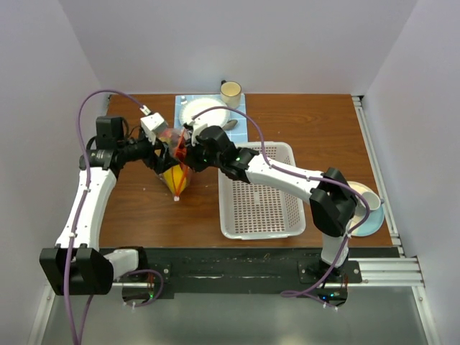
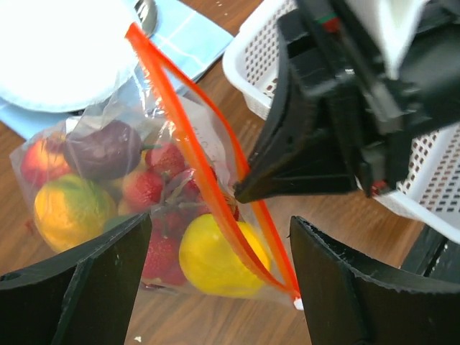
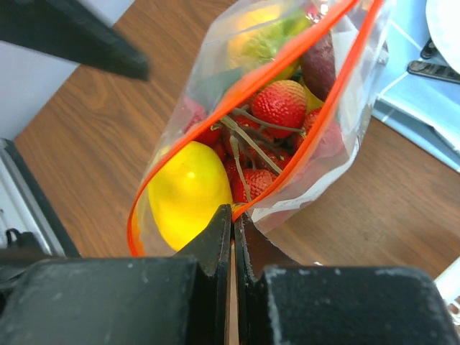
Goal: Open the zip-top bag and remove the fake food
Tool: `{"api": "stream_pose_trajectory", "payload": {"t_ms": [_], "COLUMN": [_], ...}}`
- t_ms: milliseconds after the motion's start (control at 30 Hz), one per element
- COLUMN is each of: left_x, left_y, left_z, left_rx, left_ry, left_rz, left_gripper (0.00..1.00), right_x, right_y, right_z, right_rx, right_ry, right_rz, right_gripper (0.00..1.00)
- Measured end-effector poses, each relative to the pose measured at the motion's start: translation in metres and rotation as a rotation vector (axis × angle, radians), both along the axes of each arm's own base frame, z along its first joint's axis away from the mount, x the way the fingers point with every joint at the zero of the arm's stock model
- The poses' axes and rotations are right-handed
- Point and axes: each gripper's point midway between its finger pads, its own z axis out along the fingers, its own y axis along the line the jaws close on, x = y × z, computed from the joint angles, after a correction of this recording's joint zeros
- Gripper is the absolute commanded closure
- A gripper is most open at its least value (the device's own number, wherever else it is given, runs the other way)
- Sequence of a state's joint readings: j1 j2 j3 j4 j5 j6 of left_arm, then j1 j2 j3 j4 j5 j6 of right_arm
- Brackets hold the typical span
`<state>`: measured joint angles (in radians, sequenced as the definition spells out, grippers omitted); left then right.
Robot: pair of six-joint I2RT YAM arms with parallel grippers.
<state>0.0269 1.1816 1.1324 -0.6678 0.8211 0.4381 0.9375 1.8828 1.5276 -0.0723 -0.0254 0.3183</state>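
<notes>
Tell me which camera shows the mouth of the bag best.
The right wrist view: it looks straight into the bag, its orange strip parted around the lemon and strawberries. The left wrist view shows the bag side-on through the plastic; the top view shows it small and partly covered.

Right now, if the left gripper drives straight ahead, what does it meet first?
Most likely the zip-top bag, near its orange zip strip; the right gripper pinches that strip just beside.

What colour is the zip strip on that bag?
Orange-red zip strip, clearest in right wrist view.
</notes>
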Motion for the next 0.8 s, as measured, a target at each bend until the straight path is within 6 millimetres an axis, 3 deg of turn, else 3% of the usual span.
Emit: {"api": "stream_pose_trajectory", "payload": {"t_ms": [167,267,367,433,467,567,800], "left_x": [0.014,0.023,0.029,0.034,0.036,0.043,0.053], "left_y": [0.007,0.01,0.008,0.008,0.009,0.019,0.039], "left_z": [-0.013,-0.02,-0.031,-0.039,-0.043,-0.051,-0.037], "left_rx": [0.006,0.026,0.05,0.068,0.079,0.125,0.206], "left_ry": [0.001,-0.013,-0.007,0.003,0.008,0.014,-0.025], "left_rz": [0.108,0.158,0.179,0.199,0.214,0.263,0.348], "left_gripper": [0.18,0.23,0.39,0.62,0.79,0.95,0.95], "right_x": [-0.002,-0.003,-0.003,-0.004,-0.004,-0.004,-0.011], "right_y": [0.004,0.007,0.008,0.009,0.008,0.007,-0.022], "right_z": [0.003,0.007,0.009,0.008,0.008,0.008,0.006], "right_rx": [0.032,0.053,0.063,0.063,0.063,0.059,0.016], "right_ry": [0.023,0.027,0.03,0.031,0.032,0.029,0.007], "right_rz": [-0.002,-0.001,-0.003,-0.003,-0.003,-0.006,-0.05], "right_gripper": [1.0,1.0,1.0,1.0,1.0,1.0,1.0]}}
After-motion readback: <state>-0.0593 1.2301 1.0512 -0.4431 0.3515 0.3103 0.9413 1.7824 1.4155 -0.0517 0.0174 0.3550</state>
